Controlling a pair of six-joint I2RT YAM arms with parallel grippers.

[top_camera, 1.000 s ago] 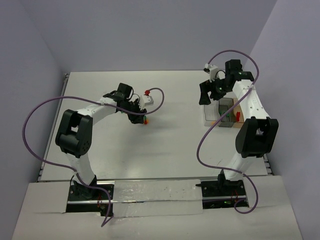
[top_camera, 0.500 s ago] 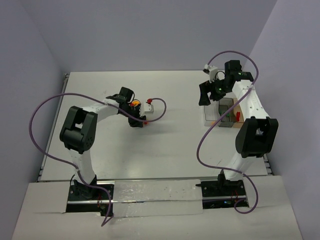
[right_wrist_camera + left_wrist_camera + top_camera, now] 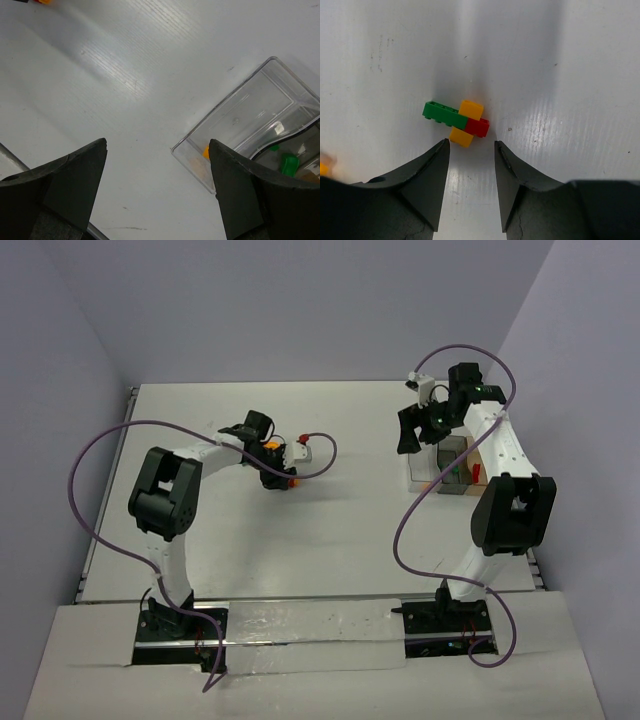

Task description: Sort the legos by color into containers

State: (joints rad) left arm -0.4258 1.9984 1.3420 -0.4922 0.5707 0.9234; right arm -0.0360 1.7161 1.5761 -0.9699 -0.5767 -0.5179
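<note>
A small clump of legos (image 3: 456,122), a green, a red and two orange-yellow bricks stuck together, lies on the white table just ahead of my left gripper (image 3: 470,146). That gripper is open and empty, its tips on either side of the near yellow brick without touching it. In the top view the clump (image 3: 291,481) sits next to the left gripper (image 3: 276,477). My right gripper (image 3: 157,145) is open and empty, hovering by the corner of the clear containers (image 3: 252,122), which hold an orange lego (image 3: 205,152) and a green lego (image 3: 288,163).
The containers (image 3: 447,466) stand at the right of the table under the right arm. An orange piece (image 3: 270,447) shows just behind the left wrist. Purple cables loop from both arms over the table. Walls close in the left, back and right.
The left arm's elbow has swung right and its wrist has turned, while its gripper stayed by the lego clump. The right arm has not moved.
</note>
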